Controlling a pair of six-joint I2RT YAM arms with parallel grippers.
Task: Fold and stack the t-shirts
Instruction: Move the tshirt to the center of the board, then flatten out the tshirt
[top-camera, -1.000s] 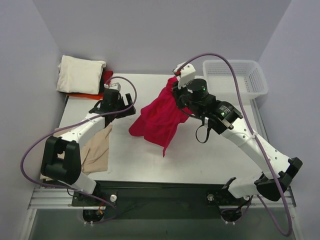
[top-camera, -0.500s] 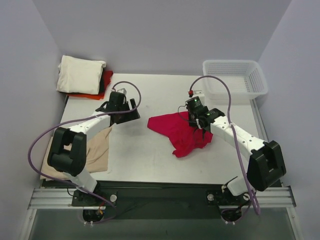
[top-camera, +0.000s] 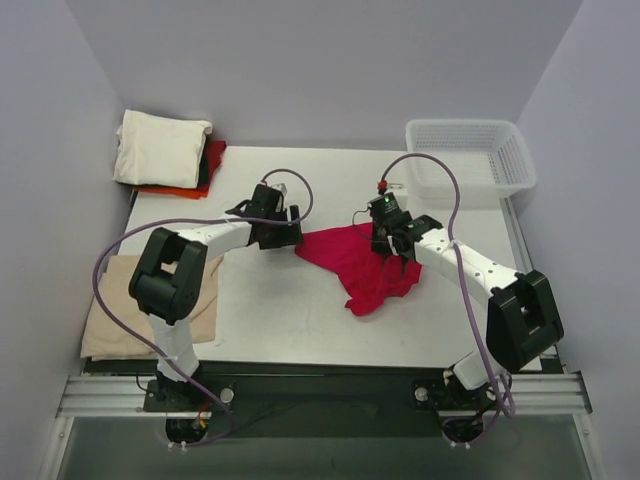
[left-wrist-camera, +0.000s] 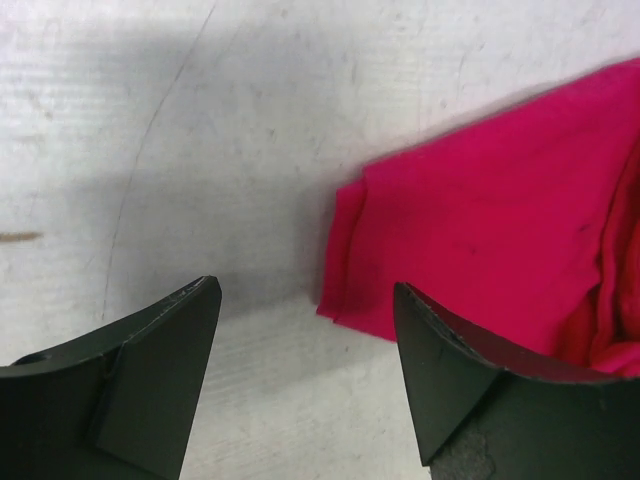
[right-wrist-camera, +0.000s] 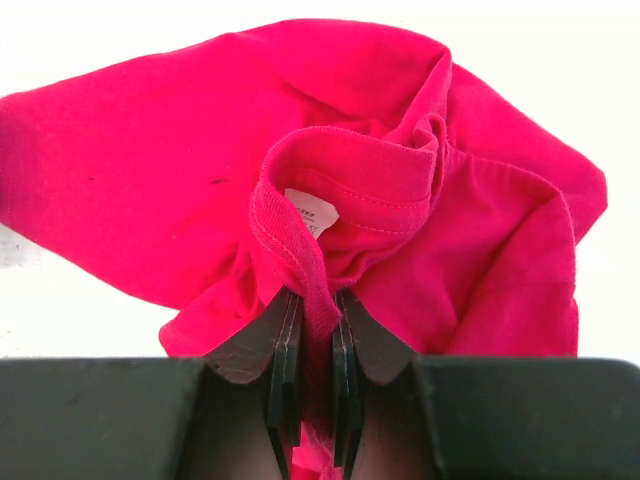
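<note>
**Crimson shirt pinched at the collar**

The right gripper (right-wrist-camera: 314, 305) has its fingers closed narrowly on the collar band of the crimson-red t-shirt (top-camera: 352, 262), which lies crumpled on the table (top-camera: 270, 320) between the arms. The left gripper (left-wrist-camera: 303, 295) hovers at the shirt's left edge — fingers spread wide, holding nothing. At the far left a folded cream-white t-shirt (top-camera: 160, 148) rests on an orange-red one (top-camera: 170, 190) — a tan-beige t-shirt (top-camera: 110, 315) lies near left.
</note>
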